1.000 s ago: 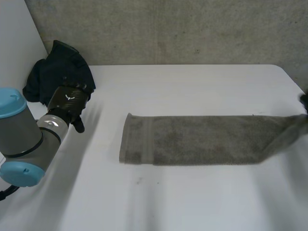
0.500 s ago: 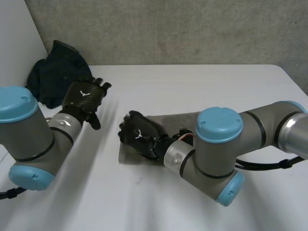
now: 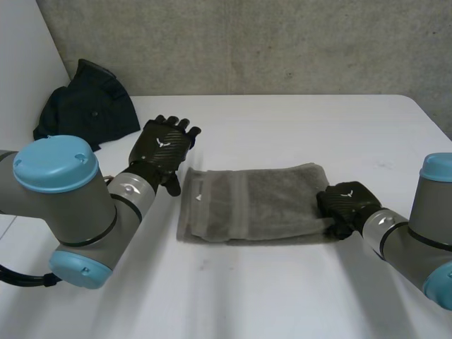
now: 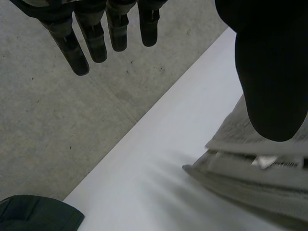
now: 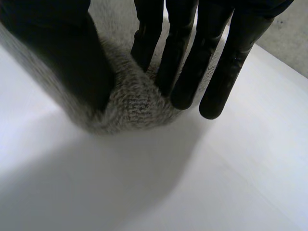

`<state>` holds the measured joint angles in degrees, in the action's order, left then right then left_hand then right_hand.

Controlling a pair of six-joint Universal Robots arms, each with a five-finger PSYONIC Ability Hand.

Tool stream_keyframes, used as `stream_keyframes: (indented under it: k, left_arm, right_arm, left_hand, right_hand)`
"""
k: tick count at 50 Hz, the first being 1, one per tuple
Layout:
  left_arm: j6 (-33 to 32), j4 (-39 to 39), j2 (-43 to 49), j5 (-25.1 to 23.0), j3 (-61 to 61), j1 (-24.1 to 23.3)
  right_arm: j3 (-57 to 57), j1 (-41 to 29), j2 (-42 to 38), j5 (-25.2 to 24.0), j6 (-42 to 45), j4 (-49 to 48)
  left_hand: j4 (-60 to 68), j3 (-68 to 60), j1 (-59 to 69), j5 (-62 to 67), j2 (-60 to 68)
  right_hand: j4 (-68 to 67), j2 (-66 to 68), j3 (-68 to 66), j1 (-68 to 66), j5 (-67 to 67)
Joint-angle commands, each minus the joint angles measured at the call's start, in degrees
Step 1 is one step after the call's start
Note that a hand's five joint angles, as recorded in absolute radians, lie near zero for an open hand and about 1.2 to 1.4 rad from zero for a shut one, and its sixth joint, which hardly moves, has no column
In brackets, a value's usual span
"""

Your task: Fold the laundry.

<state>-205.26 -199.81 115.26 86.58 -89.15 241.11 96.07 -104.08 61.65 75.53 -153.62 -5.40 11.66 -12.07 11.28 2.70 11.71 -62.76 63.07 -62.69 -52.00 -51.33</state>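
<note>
Table (image 3: pixel 233 296) front strip is bare, w/ plenty of room along the near edge. A bit further back, right hand (image 3: pixel 345 203) sits at the right end of the grey towel (image 3: pixel 254 201), its arm coming in from the near right. In the right wrist view its thumb (image 5: pixel 62 57) is on 1 side of the rounded towel end & its fingers (image 5: pixel 180 62) on the other, w/ cloth bunched btw. them: a pinch grip on the towel. Towel lies flat mid-table, long side running left-right, doubled into 2 layers. The top layer's end stops just short of the left end, w/ a small white label (image 3: pixel 199 198) showing there. Bare table all round it; right table edge is well apart. Left hand (image 3: pixel 164 143) is just beside the towel's far-left corner, fingers straight & spread, grasping nothing. In the left wrist view its thumb hangs over the towel's layered end; contact can't be told. Far-left corner of table: dark garment (image 3: pixel 85 106) in a heap, well apart from the towel. Grey concrete wall (image 3: pixel 282 42) runs behind the far edge.
</note>
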Motion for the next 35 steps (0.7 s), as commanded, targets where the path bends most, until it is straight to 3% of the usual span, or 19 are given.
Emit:
stream_keyframes:
  k: [1, 6, 11, 18, 19, 22, 23, 31, 35]
  left_arm:
    - [0.03, 0.21, -0.65, -0.01, -0.76, -0.20]
    - [0.03, 0.30, -1.96, 0.08, -1.20, 0.06]
    - [0.21, 0.21, -3.28, 0.95, -1.20, 1.11]
    - [1.44, 0.21, -3.64, 4.47, -1.02, 2.70]
    - [1.87, 0.21, -3.64, 4.73, -1.02, 2.70]
    - [4.07, 0.21, -3.55, 5.09, -0.67, 2.52]
    - [4.77, 0.21, -3.55, 5.09, -0.59, 2.44]
    - [11.89, 0.47, -3.37, 4.56, 1.70, -1.16]
    - [15.67, 1.26, -2.06, 3.77, 3.72, -4.24]
  right_arm:
    - [-3.17, 0.20, -1.80, 3.82, 7.45, -3.20]
    - [-9.92, -9.36, 0.04, 5.94, 7.89, -4.26]
    - [-19.76, -22.98, -5.64, 5.06, 8.59, -3.39]
    - [-25.05, -30.91, -13.13, 2.52, 13.87, -0.84]
    - [-24.88, -31.18, -13.14, 1.73, 14.39, -0.23]
    - [-24.18, -31.10, -12.26, 1.20, 12.04, -0.39]
    - [-24.00, -30.40, -11.13, 1.19, 7.59, -0.66]
    - [-21.81, -17.67, -3.75, 1.11, -25.36, 0.22]
    - [-20.84, -15.54, -3.12, 1.37, -30.69, 1.71]
  left_hand:
    - [-1.66, 2.07, -1.28, -2.70, -1.71]
    - [-1.66, 2.07, -1.28, -2.70, -1.71]
    - [-1.66, 2.07, -1.28, -2.70, -1.71]
    - [-1.66, 2.07, -1.28, -2.70, -1.71]
    - [-1.66, 2.07, -1.28, -2.70, -1.71]
    - [-1.61, 2.02, -1.23, -2.65, -1.67]
    - [-1.44, 1.85, -1.06, -2.48, -1.50]
    - [-0.94, 1.35, -0.56, -1.98, -1.00]
    - [0.24, 0.17, 0.62, -0.80, 0.18]
  right_hand:
    - [-17.24, 16.93, -17.31, -28.00, -18.67]
    - [-17.24, 16.93, -17.31, -28.00, -18.67]
    - [-17.24, 16.93, -17.31, -28.00, -18.67]
    - [-16.97, 16.66, -17.04, -27.73, -18.40]
    - [5.85, -6.16, 5.78, -4.91, 4.42]
    - [39.62, -39.93, 39.55, 28.86, 38.19]
    - [52.76, -53.07, 52.69, 42.00, 51.33]
    - [52.76, -53.07, 52.69, 42.00, 51.33]
    - [52.76, -53.07, 52.69, 42.00, 51.33]
